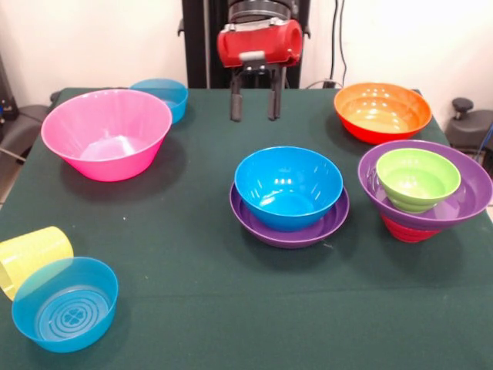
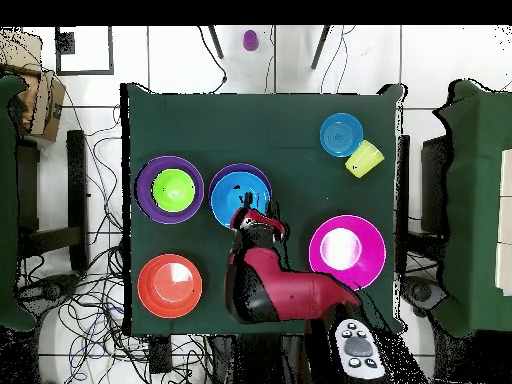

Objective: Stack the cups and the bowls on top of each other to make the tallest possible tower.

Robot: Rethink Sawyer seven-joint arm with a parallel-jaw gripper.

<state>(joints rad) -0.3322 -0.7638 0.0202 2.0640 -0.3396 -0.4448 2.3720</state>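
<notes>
A glossy blue bowl (image 1: 289, 187) sits nested in a wide, shallow purple bowl (image 1: 290, 222) at the middle of the green cloth table (image 1: 231, 308). Beside it, a ribbed green bowl (image 1: 417, 179) rests inside a second purple bowl (image 1: 462, 202), which is perched on a ribbed red bowl (image 1: 407, 230). The gripper (image 1: 253, 104) hangs above the table behind the blue bowl, its two dark fingers parted and empty. The ribbed translucent yellow cup (image 1: 31, 256) lies on its side, touching a translucent blue bowl (image 1: 65, 304).
</notes>
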